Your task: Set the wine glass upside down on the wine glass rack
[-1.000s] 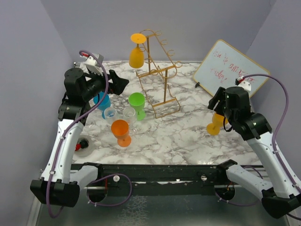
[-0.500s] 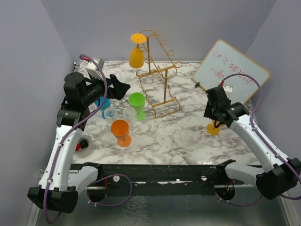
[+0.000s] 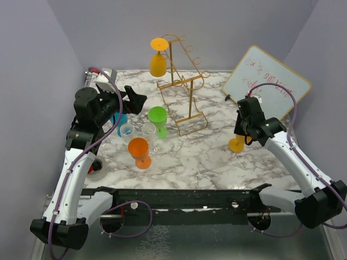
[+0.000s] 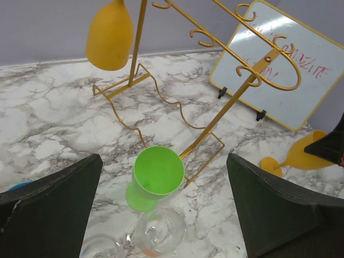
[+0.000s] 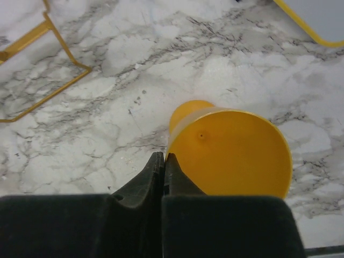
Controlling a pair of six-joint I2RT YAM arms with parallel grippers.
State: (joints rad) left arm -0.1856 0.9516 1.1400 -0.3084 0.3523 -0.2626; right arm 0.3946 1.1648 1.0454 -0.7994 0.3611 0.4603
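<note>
Top view: the right gripper point(image 3: 243, 133) is closed on the yellow wine glass point(image 3: 237, 144), well to the right of the wine glass rack point(image 3: 181, 81). The left gripper point(image 3: 137, 102), nearer the rack, is wide open and empty.

Left wrist view: the glass is tilted, with its foot toward the rack.

Right wrist view: the jaws are pressed together and seem to pinch the rim.

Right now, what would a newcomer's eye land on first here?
The golden wire rack standing back centre, with a yellow glass hanging upside down from its left end. Then the right gripper, shut at the rim of a second yellow glass on the right.
</note>
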